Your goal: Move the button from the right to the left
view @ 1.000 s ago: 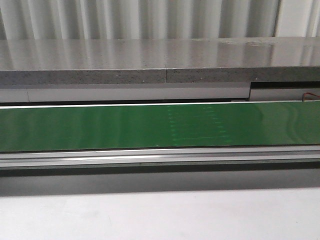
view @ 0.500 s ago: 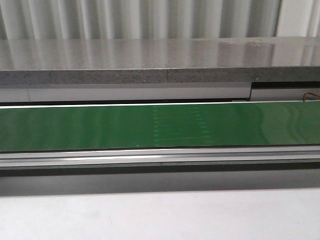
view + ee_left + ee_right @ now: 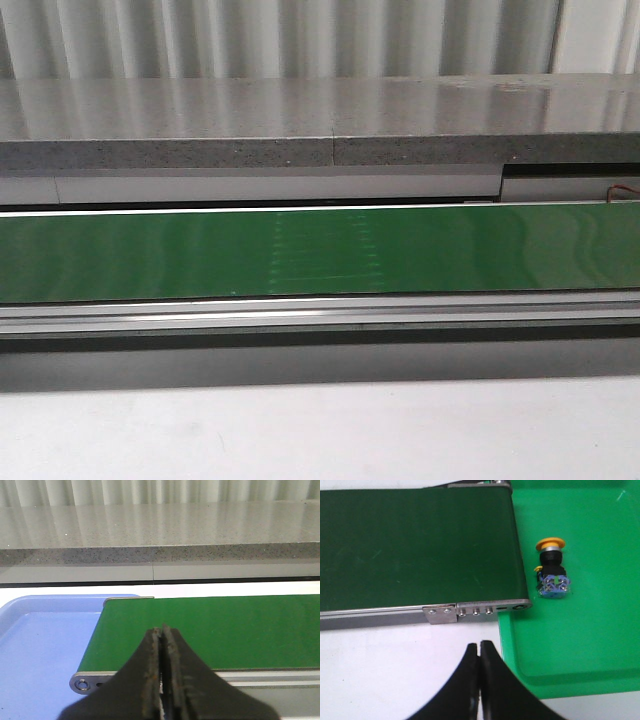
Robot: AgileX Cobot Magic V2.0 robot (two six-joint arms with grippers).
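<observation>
The button (image 3: 551,567) lies on its side in a green tray (image 3: 580,640) beside the belt's end; its yellow head points away from me, its blue-and-clear block toward me. My right gripper (image 3: 480,644) is shut and empty over white table, short of the tray's corner and apart from the button. My left gripper (image 3: 161,629) is shut and empty, hovering at the near edge of the green conveyor belt (image 3: 210,630) close to its other end. Neither gripper nor the button shows in the front view.
A blue tray (image 3: 40,650) sits past the belt's left end. The belt (image 3: 320,252) runs across the front view in a metal frame (image 3: 320,320), with a grey stone ledge (image 3: 300,125) behind and white table (image 3: 320,430) in front.
A faint dotted mark on the belt has drifted leftward across the front view. My right gripper has moved and turned; nothing else has visibly moved.
</observation>
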